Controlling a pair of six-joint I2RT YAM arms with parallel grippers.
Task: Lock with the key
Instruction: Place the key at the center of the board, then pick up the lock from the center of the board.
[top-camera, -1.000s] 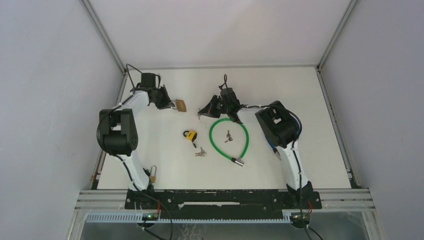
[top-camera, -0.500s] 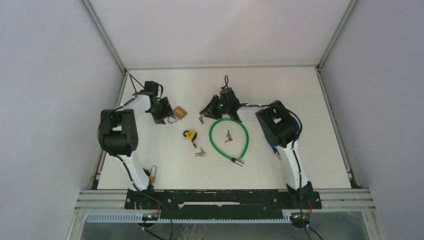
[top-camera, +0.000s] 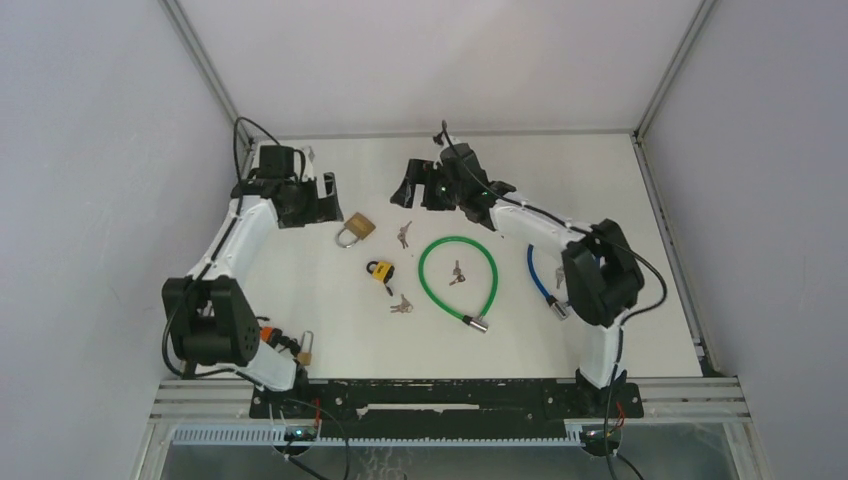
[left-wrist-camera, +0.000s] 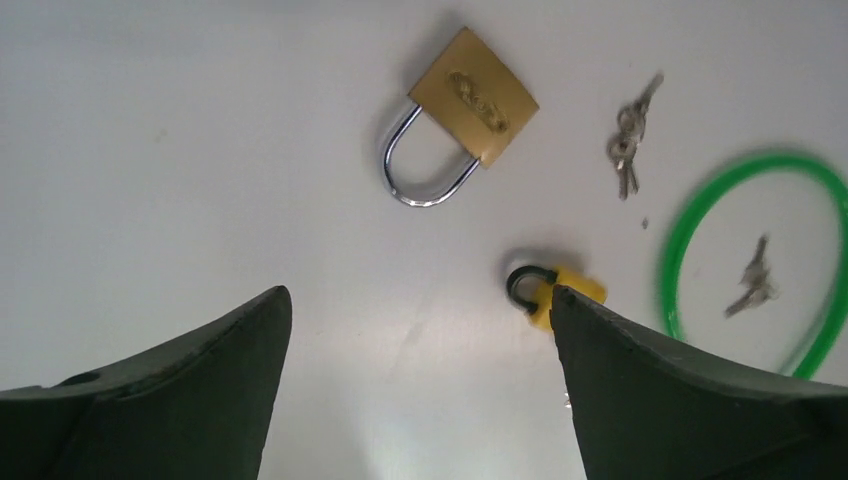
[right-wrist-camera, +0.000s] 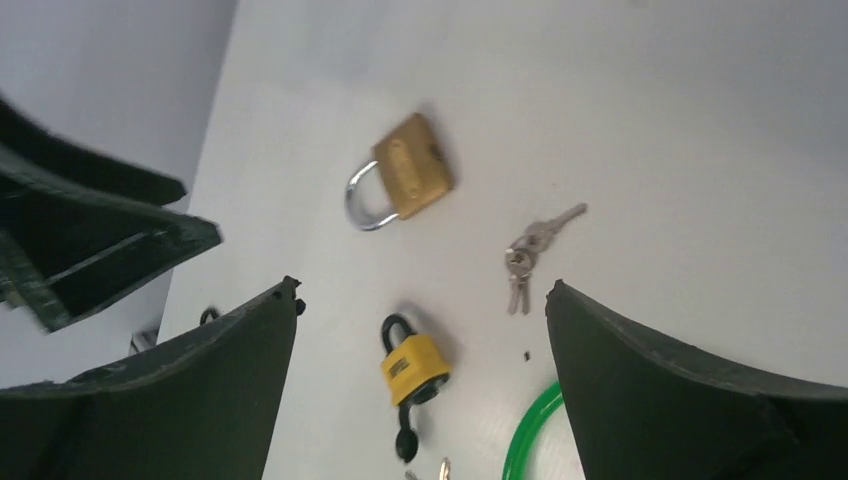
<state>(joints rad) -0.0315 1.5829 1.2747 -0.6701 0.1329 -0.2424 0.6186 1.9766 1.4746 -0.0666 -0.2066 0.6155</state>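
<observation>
A brass padlock (top-camera: 353, 229) lies flat on the white table, its steel shackle closed, free of both grippers. A bunch of keys (top-camera: 404, 235) lies just to its right. My left gripper (top-camera: 325, 195) hovers open behind the padlock; in the left wrist view the brass padlock (left-wrist-camera: 460, 115) and keys (left-wrist-camera: 628, 135) lie ahead of the open left gripper (left-wrist-camera: 420, 300). My right gripper (top-camera: 408, 190) is open too, behind the keys. The right wrist view shows the brass padlock (right-wrist-camera: 400, 180) and keys (right-wrist-camera: 530, 250) beyond the right gripper (right-wrist-camera: 420, 290), which holds nothing.
A yellow padlock (top-camera: 380, 272) with a black keyhole cover hanging from its base lies mid-table, more keys (top-camera: 401, 305) below it. A green cable lock (top-camera: 458, 239) rings another key bunch (top-camera: 457, 273). A blue cable lock (top-camera: 533, 270) lies right. A small padlock (top-camera: 305, 345) sits by the left arm's base.
Both grippers opened and rose. The left let go of the brass padlock, the right let go of the keys; both now lie on the table.
</observation>
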